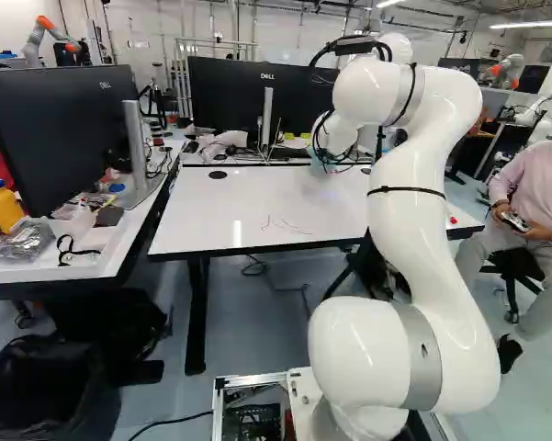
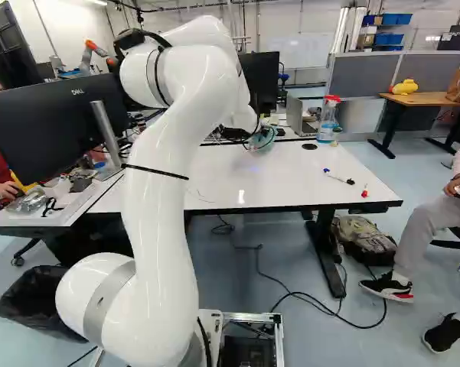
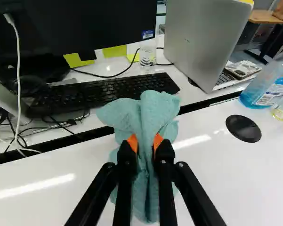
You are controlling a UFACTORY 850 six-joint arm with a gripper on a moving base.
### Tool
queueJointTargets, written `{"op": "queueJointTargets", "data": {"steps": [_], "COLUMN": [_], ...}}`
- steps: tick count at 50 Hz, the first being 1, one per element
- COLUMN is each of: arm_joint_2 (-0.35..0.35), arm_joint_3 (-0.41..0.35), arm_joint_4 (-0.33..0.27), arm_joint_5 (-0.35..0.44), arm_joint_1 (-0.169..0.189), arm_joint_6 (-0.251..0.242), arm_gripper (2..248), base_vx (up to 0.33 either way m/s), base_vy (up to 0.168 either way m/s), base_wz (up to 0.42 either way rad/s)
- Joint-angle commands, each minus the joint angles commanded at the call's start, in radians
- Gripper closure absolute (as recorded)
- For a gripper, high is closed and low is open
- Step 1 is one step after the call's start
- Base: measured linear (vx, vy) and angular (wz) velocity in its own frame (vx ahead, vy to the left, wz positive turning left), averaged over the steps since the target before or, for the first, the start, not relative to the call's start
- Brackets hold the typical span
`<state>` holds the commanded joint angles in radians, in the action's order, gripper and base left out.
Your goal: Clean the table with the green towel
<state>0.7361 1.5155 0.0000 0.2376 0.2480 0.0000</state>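
In the right base view my gripper [image 2: 258, 136] is small and partly hidden, over the far part of the white table [image 2: 291, 180]. From the wrist, the gripper [image 3: 145, 143] is shut on the green towel [image 3: 153, 115], which is bunched between its orange pads. Folds of cloth spread ahead of the fingers and hang below them; whether they touch the table is hard to tell. Thin reddish scribbles [image 1: 285, 225] mark the tabletop near its front edge in the left base view.
Past the towel are a keyboard [image 3: 103, 96], a laptop [image 3: 205, 42] and a monitor [image 3: 89, 23]. A spray bottle [image 2: 328, 118] stands at the table's far side. A marker [image 2: 338, 178] and a red piece [image 2: 365, 192] lie rightward. A person [image 1: 533, 207] sits beside the table.
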Motion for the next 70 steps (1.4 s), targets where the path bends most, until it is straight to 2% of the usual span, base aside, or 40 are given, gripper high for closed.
{"op": "queueJointTargets", "data": {"steps": [36, 70], "arm_joint_2": [0.076, 0.076], "arm_joint_3": [0.022, 0.021], "arm_joint_4": [0.000, 0.000], "arm_joint_5": [0.000, -0.025], "arm_joint_1": [0.005, 0.005], "arm_joint_6": [0.000, 0.000], "arm_gripper": [195, 195], "base_vx": [0.000, 0.000], "base_vy": [0.000, 0.000], "base_wz": [0.000, 0.000]}}
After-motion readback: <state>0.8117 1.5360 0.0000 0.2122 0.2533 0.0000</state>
